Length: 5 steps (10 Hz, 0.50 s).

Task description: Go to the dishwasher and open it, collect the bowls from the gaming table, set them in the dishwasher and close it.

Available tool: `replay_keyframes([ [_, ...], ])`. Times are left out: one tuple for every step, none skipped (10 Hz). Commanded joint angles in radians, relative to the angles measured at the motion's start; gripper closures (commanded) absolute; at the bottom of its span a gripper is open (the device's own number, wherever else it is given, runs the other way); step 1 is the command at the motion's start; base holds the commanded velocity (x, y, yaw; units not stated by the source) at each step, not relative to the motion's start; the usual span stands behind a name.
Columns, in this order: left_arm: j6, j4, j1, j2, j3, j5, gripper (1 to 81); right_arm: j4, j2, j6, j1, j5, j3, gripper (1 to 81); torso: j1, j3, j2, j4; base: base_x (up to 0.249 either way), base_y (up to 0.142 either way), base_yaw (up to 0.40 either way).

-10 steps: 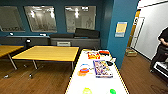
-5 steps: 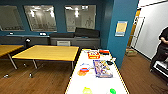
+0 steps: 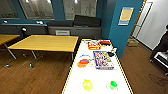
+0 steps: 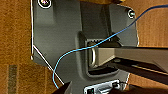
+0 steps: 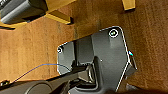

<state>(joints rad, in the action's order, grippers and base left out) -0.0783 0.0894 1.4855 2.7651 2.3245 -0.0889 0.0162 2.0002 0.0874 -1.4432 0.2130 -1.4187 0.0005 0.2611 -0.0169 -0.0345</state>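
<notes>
The gaming table [image 3: 75, 72], long and white-topped with a yellowish edge, runs away from me in the lower middle of the head view. On it lie small bright bowls: an orange and red stack [image 3: 83, 62] near the left edge, a yellow-green one [image 3: 87, 85] and a green one [image 3: 113, 85] at the near end. A red piece [image 3: 105, 42] sits at the far end. The dishwasher is out of view. Both wrist views look down on wooden floor past my own dark plate.
Two colourful game boxes [image 3: 103, 60] [image 3: 94, 45] lie on the white table. Yellow tables [image 3: 47, 42] stand to the left on wooden floor. A teal pillar [image 3: 122, 27] rises at the far right end, and a person [image 3: 161, 47] stands at the right edge. A dark counter [image 3: 75, 28] lines the back wall.
The whole head picture has shifted: my view has tilted down over the white table, which now sits higher in it. The things on it have not moved.
</notes>
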Motion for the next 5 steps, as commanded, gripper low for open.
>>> replay_keyframes([
  [0.003,0.007,-0.018,-0.007,0.003,0.058,1.0,0.016,-0.255,0.090,0.161,-0.006,0.201,1.0,0.000,0.090,0.000,0.000,0.000,0.000,0.000],
  [0.003,0.007,-0.018,0.002,0.015,0.058,1.0,0.019,-0.315,0.120,0.218,-0.015,0.228,1.0,0.000,0.124,0.000,0.000,0.000,0.000,0.000],
  [0.003,0.007,-0.018,0.012,0.026,0.058,1.0,0.018,-0.361,0.149,0.290,-0.021,0.258,1.0,0.000,0.160,0.001,0.000,0.000,0.000,0.000],
  [0.005,0.007,-0.018,0.018,0.033,0.058,1.0,0.019,-0.397,0.178,0.357,-0.038,0.271,1.0,0.000,0.096,0.001,0.000,0.000,0.000,0.000],
  [0.003,0.007,-0.018,0.024,0.041,0.058,1.0,0.016,-0.433,0.218,0.436,-0.084,0.285,1.0,0.001,0.118,0.001,0.000,0.000,0.000,0.000],
])
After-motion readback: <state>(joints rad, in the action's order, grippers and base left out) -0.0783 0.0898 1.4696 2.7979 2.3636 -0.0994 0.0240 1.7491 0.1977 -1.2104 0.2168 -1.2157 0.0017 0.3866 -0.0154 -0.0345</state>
